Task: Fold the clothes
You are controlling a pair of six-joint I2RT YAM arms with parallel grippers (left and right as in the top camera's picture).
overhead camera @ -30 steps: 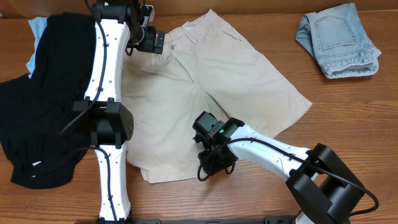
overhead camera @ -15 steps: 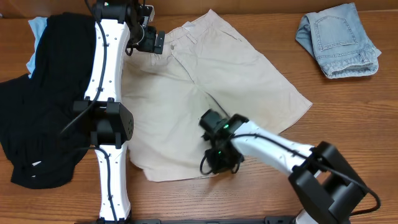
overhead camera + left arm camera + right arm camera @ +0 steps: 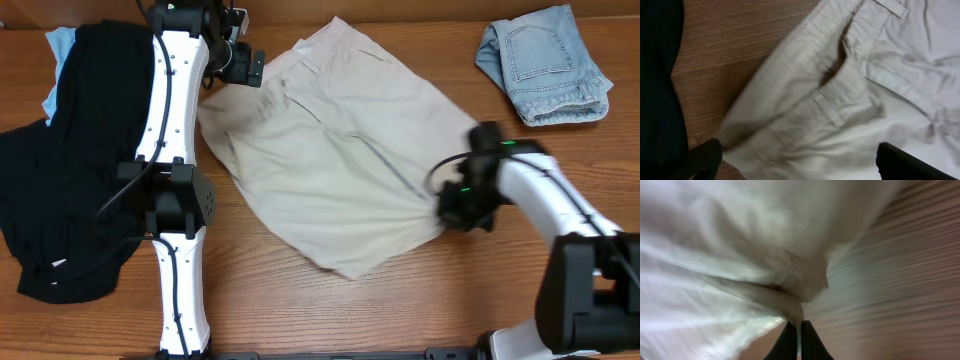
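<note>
The beige shorts [image 3: 340, 150] lie in the middle of the table, waistband at the far left, one leg drawn over toward the right. My left gripper [image 3: 243, 66] hovers at the waistband; in the left wrist view [image 3: 800, 162] its jaws stand wide apart over the waistband and belt loops [image 3: 850, 100], holding nothing. My right gripper [image 3: 457, 212] is at the right edge of the shorts, shut on a bunched bit of the leg fabric. In the right wrist view [image 3: 799, 332] the cloth [image 3: 740, 255] is pinched between the closed fingertips.
A large black garment [image 3: 70, 170] lies at the left, beside my left arm, also in the left wrist view [image 3: 657, 85]. A light-blue cloth [image 3: 58, 45] peeks out behind it. Folded denim shorts [image 3: 545, 62] sit at the far right.
My right gripper has moved from the front middle to the right, dragging the shorts' leg with it, so the cloth now lies folded and stretched rightward. The left gripper has stayed at the waistband.
</note>
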